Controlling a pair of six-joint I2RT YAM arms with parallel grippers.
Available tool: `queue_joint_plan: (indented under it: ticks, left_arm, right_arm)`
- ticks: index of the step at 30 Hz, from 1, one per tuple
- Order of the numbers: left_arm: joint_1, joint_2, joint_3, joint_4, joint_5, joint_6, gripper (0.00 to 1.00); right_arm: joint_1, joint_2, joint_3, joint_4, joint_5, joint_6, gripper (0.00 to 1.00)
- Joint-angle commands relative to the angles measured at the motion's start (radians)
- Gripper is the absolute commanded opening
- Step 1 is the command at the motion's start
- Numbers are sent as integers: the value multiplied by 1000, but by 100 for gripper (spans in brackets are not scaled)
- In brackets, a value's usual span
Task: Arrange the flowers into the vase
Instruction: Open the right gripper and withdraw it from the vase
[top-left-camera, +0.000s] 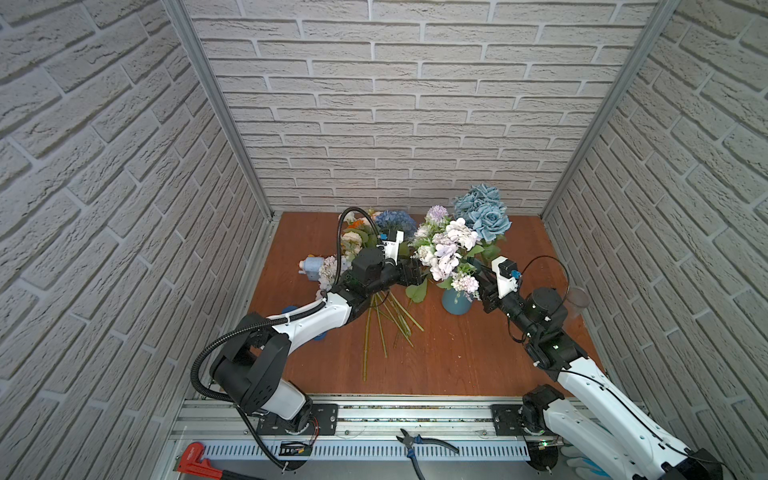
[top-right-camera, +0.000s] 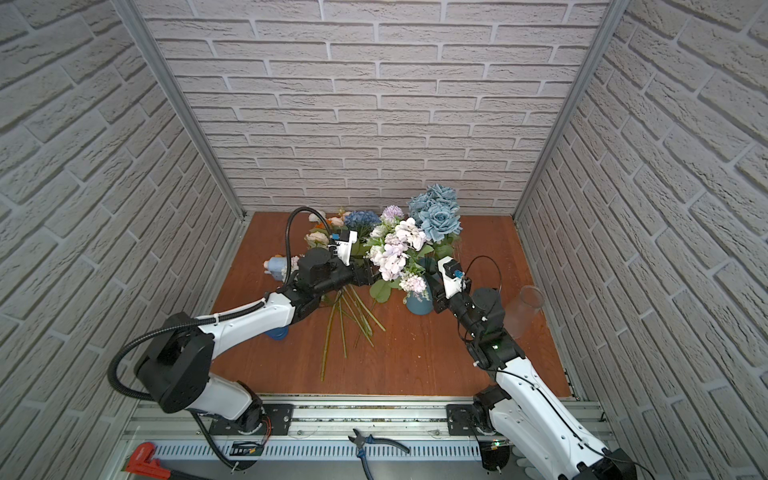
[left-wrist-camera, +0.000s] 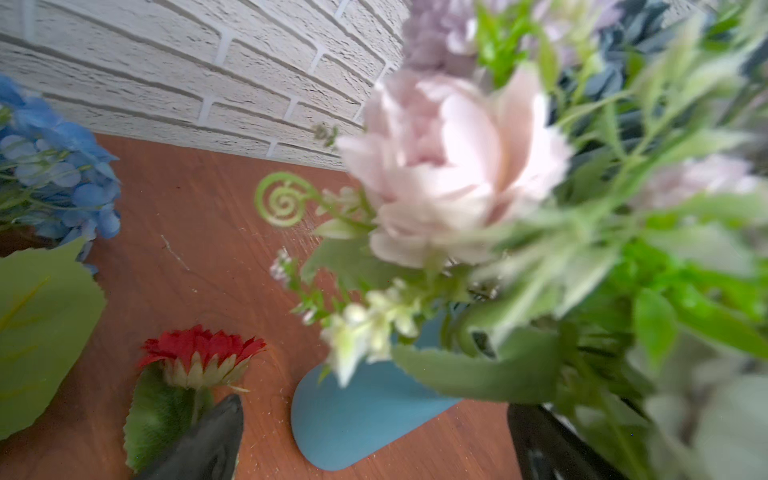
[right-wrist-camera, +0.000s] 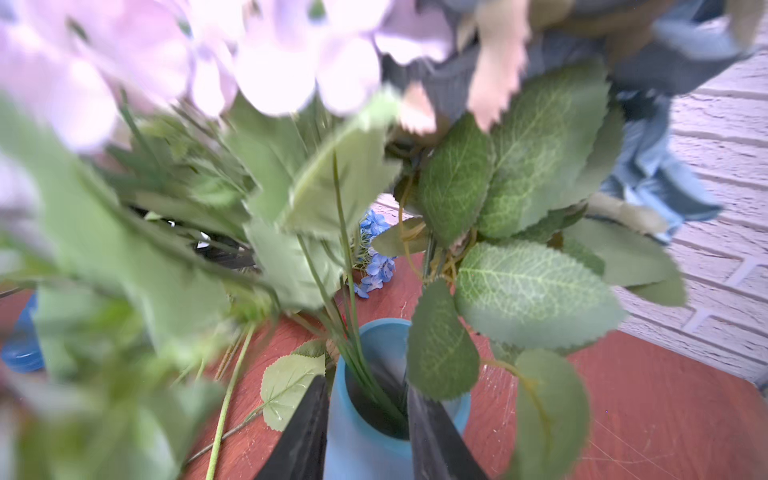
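Flowers, loose bunch (top-left-camera: 386, 322): lying on table (top-left-camera: 457, 365) left of vase (top-left-camera: 456, 302), long axis near-far, stem ends near, blooms far. Left claw (left-wrist-camera: 374, 405): spread wide over them, the nearer arm. Right claw (right-wrist-camera: 365, 386): parted astride planted stems (right-wrist-camera: 357, 353) at vase mouth, pinching nothing.

Lilac-white clusters (top-left-camera: 446, 249) and dusty-blue roses (top-left-camera: 484, 214) stand upright in a blue vase (top-left-camera: 456, 302), while other long-stemmed flowers (top-left-camera: 356, 241) lie loose on the table (top-left-camera: 457, 365).

Top views look down from above; both wrist cameras closely share the vase (left-wrist-camera: 357, 419) (right-wrist-camera: 365, 457)
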Motion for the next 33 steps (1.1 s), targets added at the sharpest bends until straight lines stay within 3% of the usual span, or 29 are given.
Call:
queue_joint_plan:
  ticks: [1, 12, 23, 28, 33]
  left_arm:
    - [-20, 2, 37, 11, -6, 42, 98]
    - [-43, 11, 34, -65, -29, 60, 98]
    - [-33, -26, -17, -84, -72, 55, 98]
    - [-1, -83, -78, -104, -93, 42, 98]
    - [46, -198, -138, -191, -136, 77, 98]
  right_arm:
    - [-3, -38, 32, -80, 31, -22, 34]
    - [-3, -17, 120, -259, 249, 41, 33]
    - [-3, -136, 271, -561, 436, 176, 34]
    - [-4, -164, 365, -627, 367, 206, 34]
    - [-2, -103, 509, -683, 211, 250, 36]
